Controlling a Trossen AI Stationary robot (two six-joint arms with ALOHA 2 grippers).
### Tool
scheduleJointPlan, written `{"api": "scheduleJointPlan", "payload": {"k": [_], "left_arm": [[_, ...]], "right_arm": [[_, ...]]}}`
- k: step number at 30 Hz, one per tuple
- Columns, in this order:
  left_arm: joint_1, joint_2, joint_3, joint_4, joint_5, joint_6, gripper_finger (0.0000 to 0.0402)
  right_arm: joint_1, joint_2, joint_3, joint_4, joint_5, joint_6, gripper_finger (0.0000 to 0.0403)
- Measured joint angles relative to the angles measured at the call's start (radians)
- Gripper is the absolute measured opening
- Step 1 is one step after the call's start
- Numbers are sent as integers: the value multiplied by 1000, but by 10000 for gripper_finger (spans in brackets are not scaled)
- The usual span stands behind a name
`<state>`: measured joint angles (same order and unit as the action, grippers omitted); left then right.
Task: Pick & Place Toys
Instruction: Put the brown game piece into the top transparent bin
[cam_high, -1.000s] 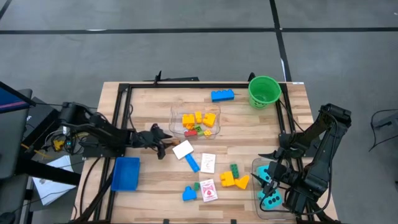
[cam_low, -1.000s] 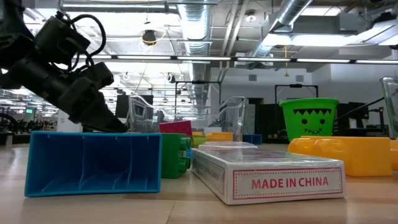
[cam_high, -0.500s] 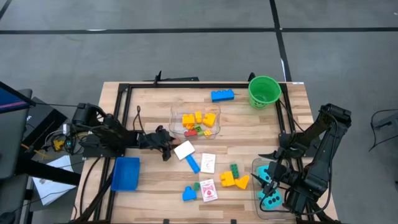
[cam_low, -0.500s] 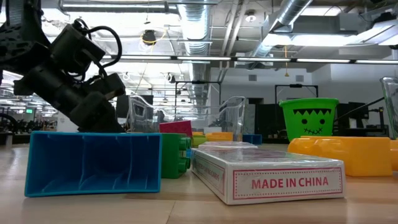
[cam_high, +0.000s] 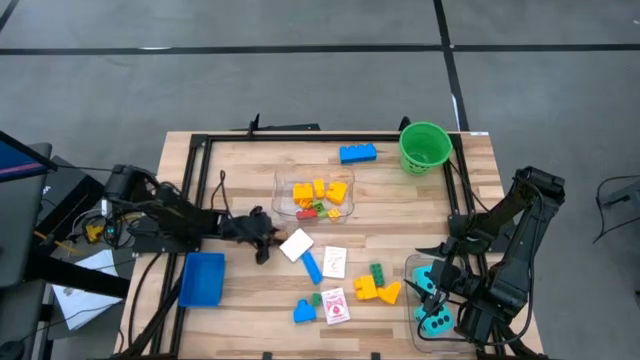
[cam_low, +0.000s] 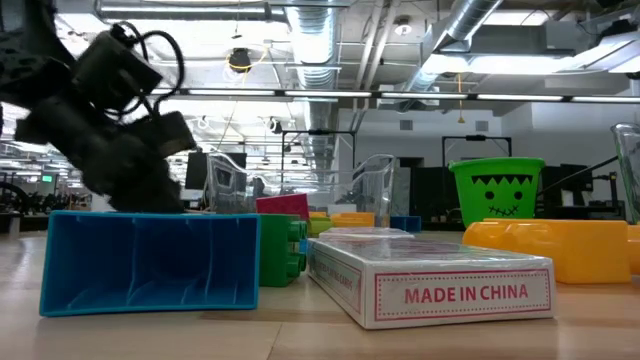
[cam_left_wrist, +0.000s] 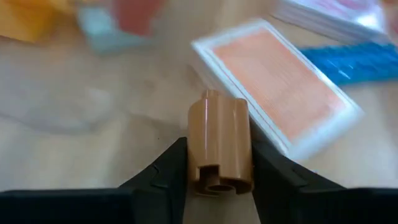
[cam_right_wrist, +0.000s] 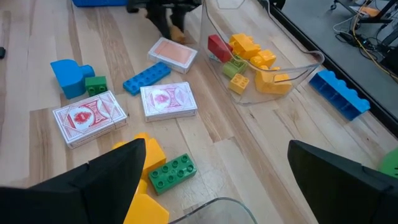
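Your bench (cam_high: 230, 160) carries a clear tub (cam_high: 316, 197) of bricks at mid-bench, cards and loose bricks scattered toward the near edge. Right jaws (cam_high: 432, 290) gape wide above the near-right tub, waiting. Left jaws (cam_left_wrist: 219, 163) sit left of centre, clenched on a small tan brick (cam_left_wrist: 219, 140), low over the wood, just beside a white-edged card (cam_left_wrist: 277, 84). Risk: the grip spans only the brick's lower sides; a quick lift could twist it loose, or nudge the card.

Green bucket (cam_high: 425, 147) at the far edge — blue tray (cam_high: 202, 278) near.
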<state>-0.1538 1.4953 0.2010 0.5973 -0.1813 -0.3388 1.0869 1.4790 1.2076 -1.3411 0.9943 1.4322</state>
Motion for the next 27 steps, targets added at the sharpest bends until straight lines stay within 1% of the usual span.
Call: {"api": "scheduleJointPlan", "payload": {"k": [3, 6, 9, 11, 14, 17, 21, 23, 27], "left_arm": [[-49, -116, -5, -91, 49, 19, 127], [-99, -237, -2, -61, 34, 106, 127], [-114, -335, -2, 8, -29, 212, 127], [-103, -387, 0, 62, -101, 274, 127], [-66, -433, 20, 71, -211, 340, 127], [-10, -441, 62, 74, -273, 404, 127], [80, -410, 121, 74, -282, 459, 127], [123, -374, 145, 64, -282, 443, 127], [202, -252, 196, 14, -252, 355, 127]], "right_arm": [[10, 0, 0, 0, 0, 0, 384], [14, 0, -14, 1, 0, 0, 384], [12, 0, -31, 3, 0, 0, 384], [9, 0, -36, 1, 0, 0, 384], [2, 0, -36, -4, 0, -1, 384], [-3, 0, -36, -10, 6, -2, 384], [-10, 0, -36, -12, 24, -4, 384], [-15, 0, -36, -12, 24, -8, 384], [-25, 0, -36, -12, 27, -15, 384]]}}
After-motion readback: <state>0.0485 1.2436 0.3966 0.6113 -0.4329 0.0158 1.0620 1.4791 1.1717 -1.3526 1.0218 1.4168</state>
